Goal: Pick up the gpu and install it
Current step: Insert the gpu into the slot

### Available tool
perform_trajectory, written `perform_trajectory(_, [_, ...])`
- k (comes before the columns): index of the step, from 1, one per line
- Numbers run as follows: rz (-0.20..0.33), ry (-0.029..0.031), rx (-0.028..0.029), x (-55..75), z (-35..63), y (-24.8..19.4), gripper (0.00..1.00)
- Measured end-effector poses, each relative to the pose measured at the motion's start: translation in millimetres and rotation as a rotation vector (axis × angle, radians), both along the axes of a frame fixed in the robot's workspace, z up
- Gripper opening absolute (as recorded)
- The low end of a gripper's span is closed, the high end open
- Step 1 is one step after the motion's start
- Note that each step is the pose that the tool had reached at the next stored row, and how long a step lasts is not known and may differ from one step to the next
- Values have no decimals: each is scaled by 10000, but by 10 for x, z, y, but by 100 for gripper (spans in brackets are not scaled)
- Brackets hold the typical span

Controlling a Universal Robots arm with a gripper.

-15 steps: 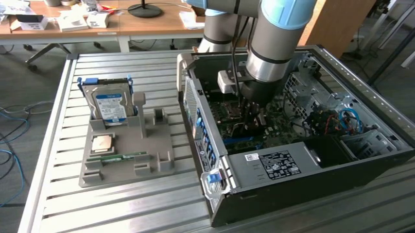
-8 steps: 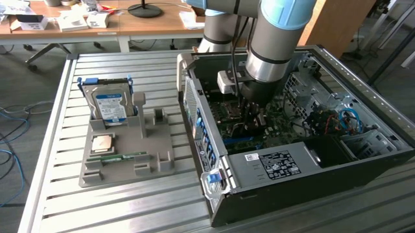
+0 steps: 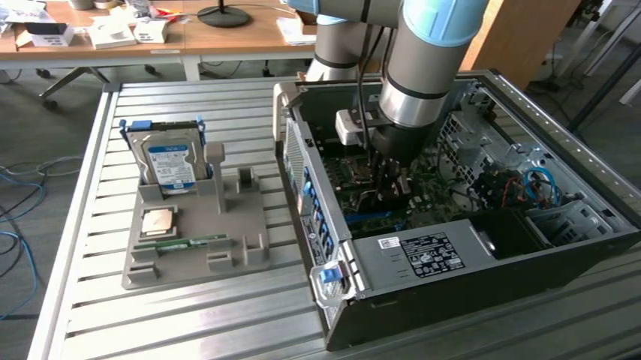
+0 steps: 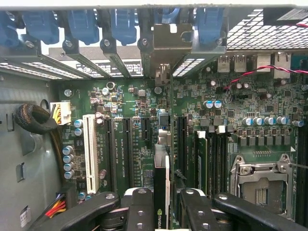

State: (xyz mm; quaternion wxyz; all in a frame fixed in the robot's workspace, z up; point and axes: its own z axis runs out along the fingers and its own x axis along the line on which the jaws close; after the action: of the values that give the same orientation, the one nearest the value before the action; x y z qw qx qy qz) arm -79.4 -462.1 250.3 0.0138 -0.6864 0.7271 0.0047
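The gpu (image 4: pixel 161 185) shows edge-on as a thin dark card, clamped between the black fingers (image 4: pixel 139 209) of my gripper (image 4: pixel 161 214). Its silvery end bracket (image 4: pixel 167 43) stands against the rear slot openings of the case. The card stands upright along the black expansion slots of the green motherboard (image 4: pixel 130 101); whether its edge is seated in a slot is hidden. In the exterior view my gripper (image 3: pixel 386 176) reaches straight down into the open computer case (image 3: pixel 331 300), and the arm hides the card.
A grey holder (image 3: pixel 245 259) at the exterior view's left carries a blue-labelled hard drive (image 3: pixel 173 161), a processor chip (image 3: pixel 161 221) and a green memory stick (image 3: pixel 185 243). Around the card stand a white slot (image 4: pixel 89 149), memory slots (image 4: pixel 211 154), a processor socket (image 4: pixel 262 185) and cables (image 3: pixel 536 184).
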Motion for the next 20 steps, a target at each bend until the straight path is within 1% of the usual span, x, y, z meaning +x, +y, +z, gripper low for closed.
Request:
perform_trajectory(12, [0, 0, 0, 0, 1, 0, 26])
perform_trajectory(20, [0, -2, 2, 0, 22, 0, 26])
